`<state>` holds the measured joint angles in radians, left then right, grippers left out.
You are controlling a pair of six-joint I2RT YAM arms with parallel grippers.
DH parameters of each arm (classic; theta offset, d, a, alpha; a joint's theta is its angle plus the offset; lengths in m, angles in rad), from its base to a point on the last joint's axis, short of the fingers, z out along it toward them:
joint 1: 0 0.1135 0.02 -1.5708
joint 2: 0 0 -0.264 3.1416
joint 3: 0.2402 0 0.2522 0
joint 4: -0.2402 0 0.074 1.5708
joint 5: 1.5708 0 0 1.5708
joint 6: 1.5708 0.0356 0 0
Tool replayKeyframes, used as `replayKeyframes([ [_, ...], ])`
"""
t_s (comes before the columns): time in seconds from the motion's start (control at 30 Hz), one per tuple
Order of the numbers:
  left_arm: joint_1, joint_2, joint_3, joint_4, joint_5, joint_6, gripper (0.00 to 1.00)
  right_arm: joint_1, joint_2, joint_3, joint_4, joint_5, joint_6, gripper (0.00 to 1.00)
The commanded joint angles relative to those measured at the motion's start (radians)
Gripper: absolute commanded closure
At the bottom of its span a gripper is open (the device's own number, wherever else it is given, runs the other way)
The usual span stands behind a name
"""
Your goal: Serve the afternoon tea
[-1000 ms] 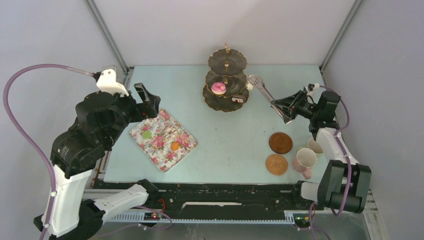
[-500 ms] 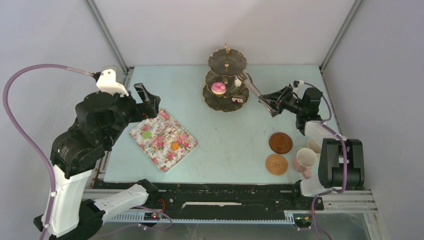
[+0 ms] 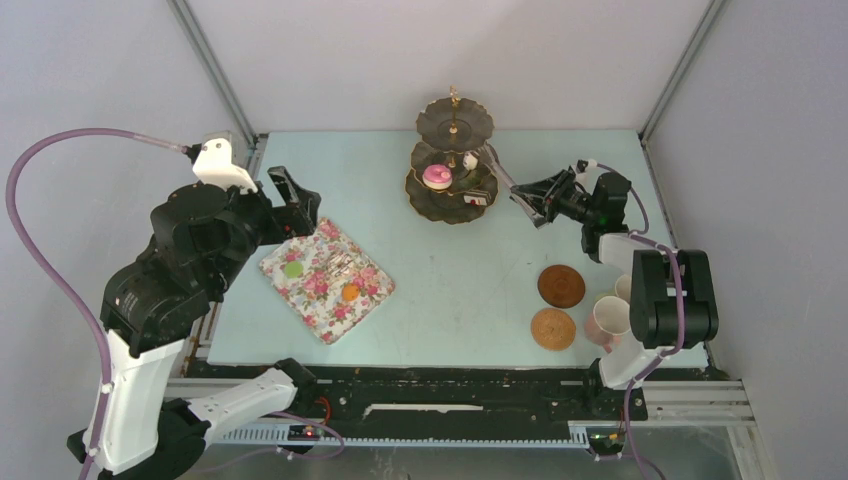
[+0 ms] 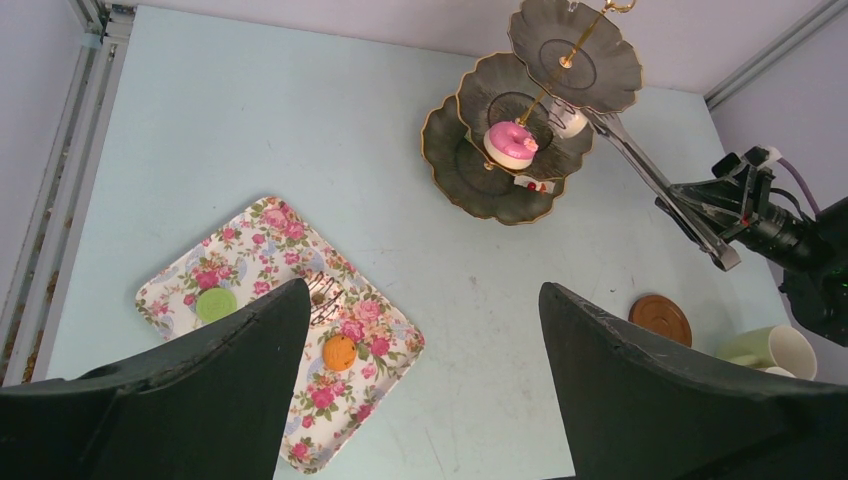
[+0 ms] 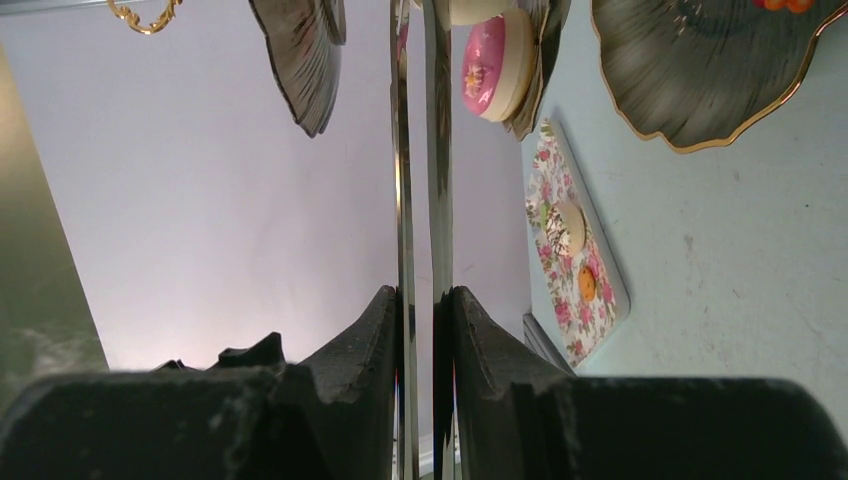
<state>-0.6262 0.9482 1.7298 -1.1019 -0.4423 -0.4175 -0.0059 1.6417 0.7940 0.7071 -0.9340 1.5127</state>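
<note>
My right gripper [image 3: 541, 201] [image 5: 420, 292] is shut on the long grey tongs [image 3: 505, 178] [image 5: 420, 150]. The tongs' tips hold a white cake [image 3: 468, 160] [image 4: 567, 120] at the middle tier of the dark three-tier stand [image 3: 425, 205], beside a pink doughnut [image 3: 437, 177] [image 5: 487, 65]. A green piece [image 3: 293, 269], a chocolate piece [image 3: 335, 262] and an orange piece [image 3: 350, 292] lie on the floral tray [image 3: 375, 290]. My left gripper [image 3: 295, 200] [image 4: 422, 290] hangs open and empty, high above the tray's edge.
Two round brown coasters [image 3: 561, 286] [image 3: 553, 328] lie at the right front. Beside them stand a pink cup [image 3: 608, 322] and a cream cup [image 3: 628, 290], the latter partly behind my right arm. A small red-topped piece [image 3: 478, 198] sits on the stand's bottom tier.
My right arm has swung the tongs left, from beside the stand in over its middle tier, where a white cake now shows at their tips. The left arm has not moved.
</note>
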Motion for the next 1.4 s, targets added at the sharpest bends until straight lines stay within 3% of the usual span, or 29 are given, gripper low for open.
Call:
replayKeyframes([
  [0.0,-0.007,-0.005,0.025,0.023,-0.018,0.014,0.08,0.003,0.032,0.045,0.099,0.003,0.007,0.82],
  [0.7,-0.011,-0.003,0.019,0.022,-0.019,0.016,0.08,-0.043,-0.030,0.045,-0.118,-0.015,-0.168,0.63],
  [1.37,-0.014,-0.007,0.005,0.030,-0.010,0.010,0.08,-0.106,-0.155,0.045,-0.328,-0.030,-0.324,0.59],
])
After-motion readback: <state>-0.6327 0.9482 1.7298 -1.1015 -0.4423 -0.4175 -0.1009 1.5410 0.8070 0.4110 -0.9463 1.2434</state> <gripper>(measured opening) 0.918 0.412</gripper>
